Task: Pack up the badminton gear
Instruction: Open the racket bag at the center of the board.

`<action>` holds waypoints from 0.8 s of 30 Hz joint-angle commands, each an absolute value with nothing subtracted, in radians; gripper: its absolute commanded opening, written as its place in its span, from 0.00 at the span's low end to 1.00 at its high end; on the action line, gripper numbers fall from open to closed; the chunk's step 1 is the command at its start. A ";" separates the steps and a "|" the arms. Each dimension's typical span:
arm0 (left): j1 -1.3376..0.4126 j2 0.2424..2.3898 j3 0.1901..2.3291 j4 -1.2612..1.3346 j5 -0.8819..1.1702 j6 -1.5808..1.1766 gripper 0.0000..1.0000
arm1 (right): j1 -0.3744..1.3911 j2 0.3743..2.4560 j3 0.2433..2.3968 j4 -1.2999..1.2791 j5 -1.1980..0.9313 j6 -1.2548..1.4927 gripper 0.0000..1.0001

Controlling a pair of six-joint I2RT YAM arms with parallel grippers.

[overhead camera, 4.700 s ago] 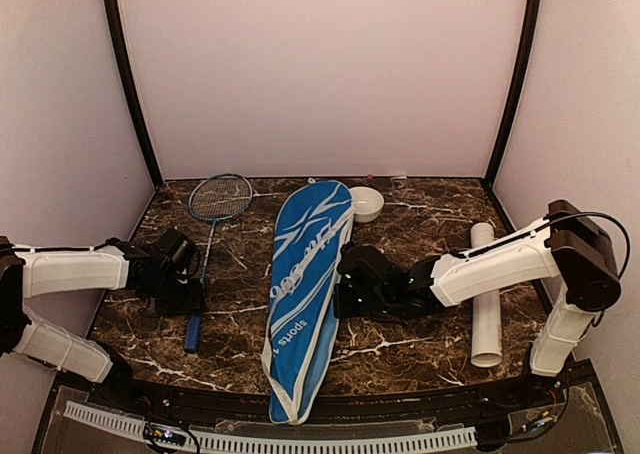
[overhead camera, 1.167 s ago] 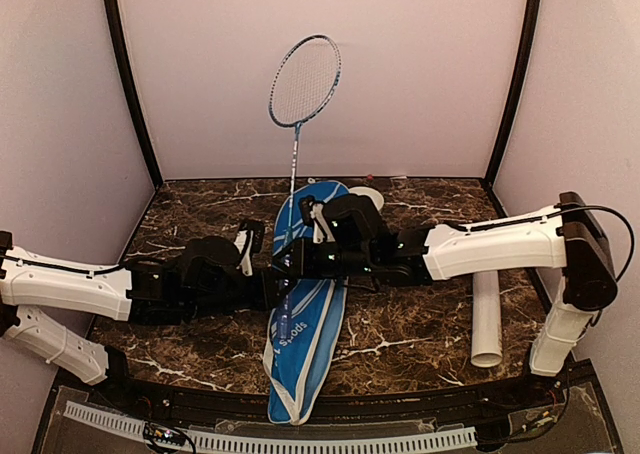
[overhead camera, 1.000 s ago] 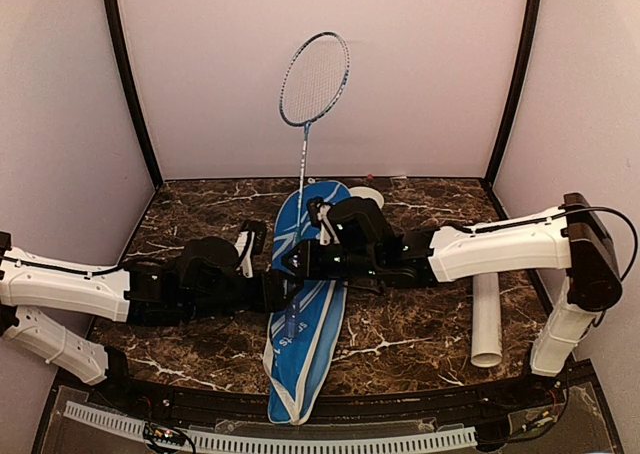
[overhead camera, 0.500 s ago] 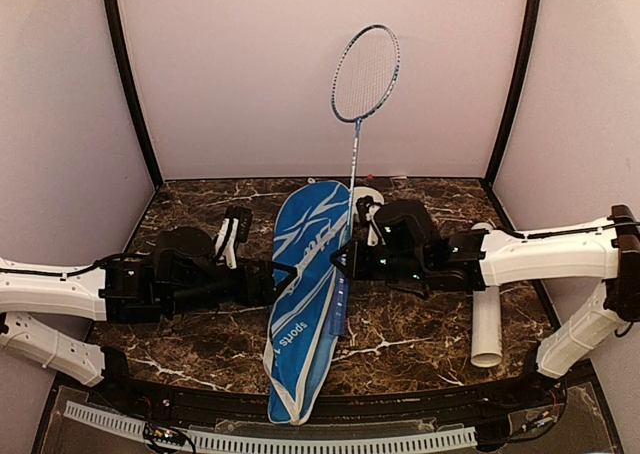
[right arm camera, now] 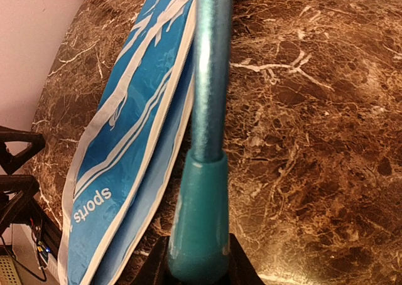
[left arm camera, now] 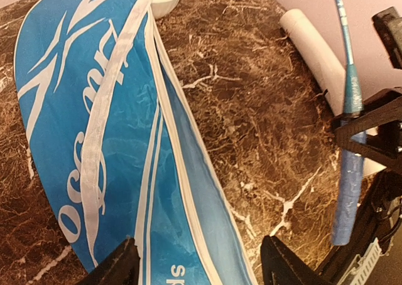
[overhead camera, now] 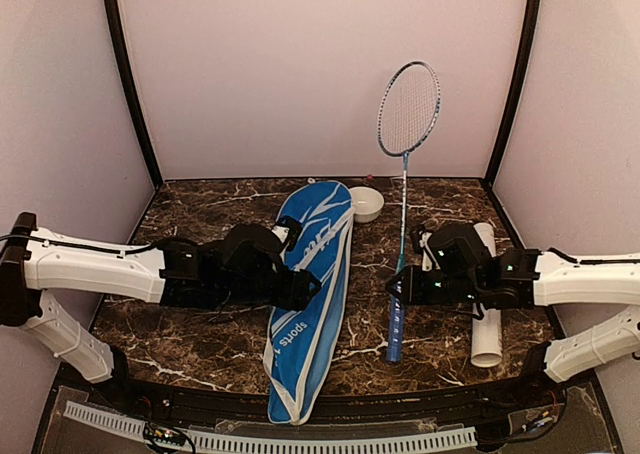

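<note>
A blue-framed racket (overhead camera: pixel 408 109) stands upright with its head high against the back wall. My right gripper (overhead camera: pixel 400 285) is shut on it where shaft meets handle (right arm camera: pixel 201 216), right of the cover; the blue grip (overhead camera: pixel 393 330) hangs below the jaws. The long blue white-trimmed racket cover (overhead camera: pixel 305 294) lies flat mid-table. My left gripper (overhead camera: pixel 311 286) hovers over the cover, open, fingers (left arm camera: pixel 119 267) wide with nothing between them. The white tube (overhead camera: pixel 488 324) lies at the right, partly hidden by my right arm.
A small white bowl (overhead camera: pixel 366 204) sits just right of the cover's far end. Dark frame posts (overhead camera: pixel 130 84) stand at both back corners. The table's front edge (overhead camera: pixel 300 409) runs under the cover's near end.
My right gripper has carried the upright racket to the right, off the cover and toward the tube. My left gripper has slid a little right over the cover.
</note>
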State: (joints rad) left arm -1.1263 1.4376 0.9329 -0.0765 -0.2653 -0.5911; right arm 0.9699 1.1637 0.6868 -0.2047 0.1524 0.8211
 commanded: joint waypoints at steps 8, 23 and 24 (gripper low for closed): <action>-1.182 1.686 1.136 -0.253 -0.385 -0.554 0.66 | 0.953 1.026 0.594 -0.232 0.128 0.900 0.00; -1.212 1.997 1.396 -0.480 -0.587 -0.591 0.64 | 0.953 1.013 0.568 -0.184 0.121 0.918 0.00; -1.210 2.014 1.406 -0.484 -0.585 -0.590 0.64 | 0.953 1.011 0.565 -0.180 0.121 0.920 0.00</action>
